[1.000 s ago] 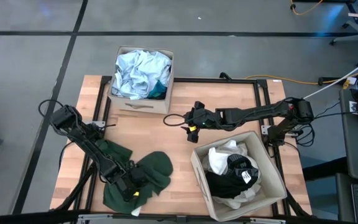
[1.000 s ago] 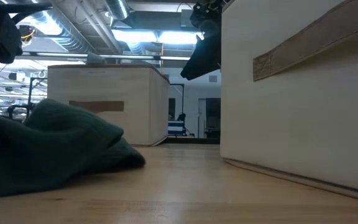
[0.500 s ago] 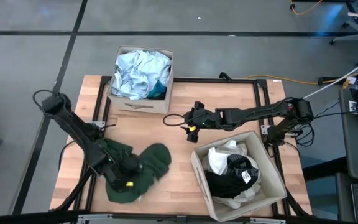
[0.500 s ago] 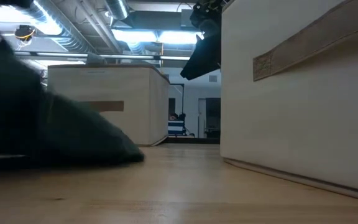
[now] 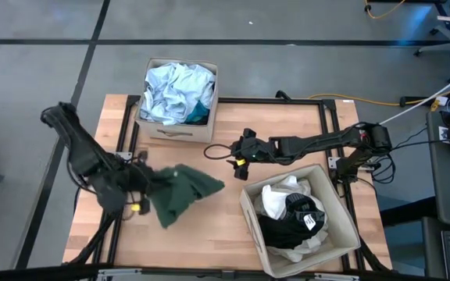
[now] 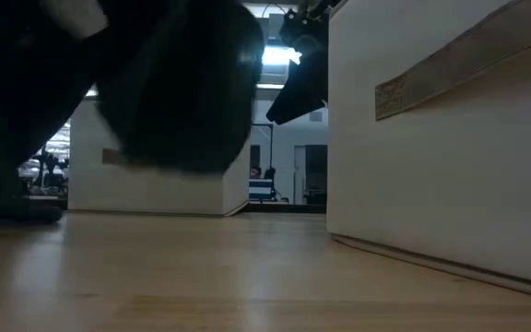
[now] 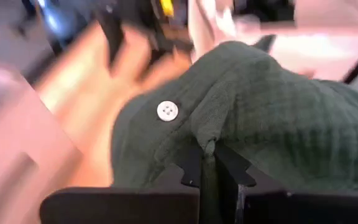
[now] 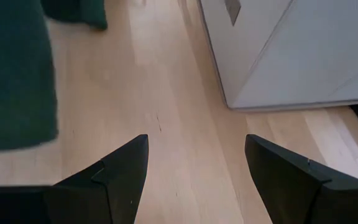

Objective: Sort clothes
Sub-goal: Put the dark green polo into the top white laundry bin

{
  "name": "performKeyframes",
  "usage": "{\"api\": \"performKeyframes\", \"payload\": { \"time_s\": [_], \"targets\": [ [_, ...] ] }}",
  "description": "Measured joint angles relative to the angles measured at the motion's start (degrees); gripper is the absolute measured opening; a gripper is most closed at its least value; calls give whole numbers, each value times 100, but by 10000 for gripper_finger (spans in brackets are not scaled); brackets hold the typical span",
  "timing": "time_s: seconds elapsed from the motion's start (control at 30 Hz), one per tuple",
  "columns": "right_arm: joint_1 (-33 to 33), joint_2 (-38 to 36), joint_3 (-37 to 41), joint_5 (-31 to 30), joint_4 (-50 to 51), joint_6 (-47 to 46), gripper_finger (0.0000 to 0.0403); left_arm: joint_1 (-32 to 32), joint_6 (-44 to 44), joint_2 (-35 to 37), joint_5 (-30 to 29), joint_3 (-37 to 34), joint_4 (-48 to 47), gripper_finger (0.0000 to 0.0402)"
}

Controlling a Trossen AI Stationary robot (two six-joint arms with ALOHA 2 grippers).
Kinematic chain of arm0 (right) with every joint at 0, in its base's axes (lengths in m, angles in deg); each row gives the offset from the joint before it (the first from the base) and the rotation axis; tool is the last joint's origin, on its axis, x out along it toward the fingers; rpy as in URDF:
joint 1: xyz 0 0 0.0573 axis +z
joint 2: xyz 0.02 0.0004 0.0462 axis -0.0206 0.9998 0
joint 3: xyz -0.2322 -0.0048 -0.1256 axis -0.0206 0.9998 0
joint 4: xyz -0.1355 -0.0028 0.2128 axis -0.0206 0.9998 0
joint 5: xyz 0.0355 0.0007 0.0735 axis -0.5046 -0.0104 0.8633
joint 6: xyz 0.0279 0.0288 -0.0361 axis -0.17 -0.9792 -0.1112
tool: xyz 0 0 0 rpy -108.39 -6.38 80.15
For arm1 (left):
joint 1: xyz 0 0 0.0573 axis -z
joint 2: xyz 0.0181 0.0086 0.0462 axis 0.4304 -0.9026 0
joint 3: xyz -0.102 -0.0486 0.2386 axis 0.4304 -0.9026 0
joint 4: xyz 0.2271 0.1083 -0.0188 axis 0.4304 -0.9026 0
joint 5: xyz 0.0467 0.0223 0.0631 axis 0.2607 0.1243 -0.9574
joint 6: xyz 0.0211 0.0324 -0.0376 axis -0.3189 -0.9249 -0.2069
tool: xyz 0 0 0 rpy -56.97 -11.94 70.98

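Note:
A dark green garment (image 5: 182,192) hangs in the air over the table's left half, held by my left gripper (image 5: 137,204), which is shut on it. It fills the upper left of the low view (image 6: 136,83), clear of the table, and shows a white button in the left wrist view (image 7: 167,111). My right gripper (image 5: 244,150) hovers open and empty at the table's middle, between the two boxes; its fingers (image 8: 114,174) frame bare wood. My left gripper pinches a bunched fold of the dark green garment (image 7: 209,148) between its two shut fingers. The cloth drapes over and beyond the fingers. The garment is lifted clear of the table and hangs slack toward the table's middle.
A beige fabric box (image 5: 156,129) at the far edge holds pale blue and teal clothes. A second beige box (image 5: 250,211) at the near right holds white and black clothes. Black frame rails (image 5: 123,140) run along the table's sides.
My left gripper has risen and gone toward the table's far edge with the green garment. The garment, which lay heaped on the near left of the table, has been drawn together and lifted clear, swinging toward the middle. My right arm has kept still.

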Motion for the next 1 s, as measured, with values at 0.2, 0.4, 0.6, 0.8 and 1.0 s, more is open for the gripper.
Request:
{"api": "performKeyframes", "payload": {
  "time_s": [0.2,0.4,0.6,0.8,1.0],
  "targets": [
    [0,8,0,0,22,170,269,-309,-1475,465,-939,562,22,3],
    [-4,8,0,-42,-111,843,269,-994,-3055,564,-1900,1002,537,2],
    [-5,8,0,-162,-733,1504,269,-1831,-6763,551,-2313,1036,3538,3],
    [-7,8,0,-166,-1051,1703,269,-3206,-9369,593,-1292,1041,6172,4],
    [-7,6,0,-276,-1042,1725,269,-4838,-9753,578,594,1047,7012,3]
  ]
}}
